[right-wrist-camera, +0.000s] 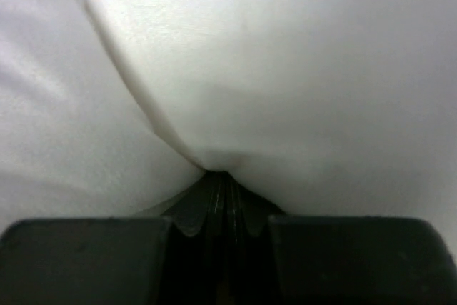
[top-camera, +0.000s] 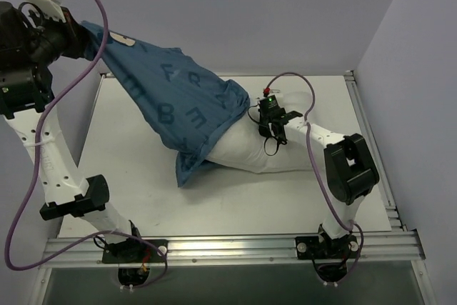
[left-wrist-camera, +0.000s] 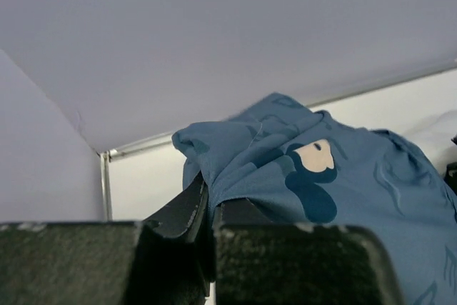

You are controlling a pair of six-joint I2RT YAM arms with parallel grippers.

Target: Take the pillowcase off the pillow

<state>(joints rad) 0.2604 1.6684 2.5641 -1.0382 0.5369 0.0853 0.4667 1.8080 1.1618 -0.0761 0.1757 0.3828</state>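
Observation:
The dark blue pillowcase (top-camera: 178,98) stretches from the table's middle up to the far left, where my left gripper (top-camera: 80,33) is shut on its bunched end, high above the table. In the left wrist view the blue cloth (left-wrist-camera: 321,176) is pinched between my closed left gripper (left-wrist-camera: 207,192). The white pillow (top-camera: 250,153) lies mid-table, its left part still inside the case and its right part bare. My right gripper (top-camera: 273,142) points down onto the bare part. In the right wrist view my right gripper (right-wrist-camera: 223,175) is shut, with a pucker of white pillow (right-wrist-camera: 271,69) gathered at its tips.
The white tabletop (top-camera: 128,162) is bounded by aluminium rails, with one rail (top-camera: 371,133) on the right. Grey walls stand behind and to the right. A purple cable (top-camera: 78,83) loops along the left arm, another over the right arm.

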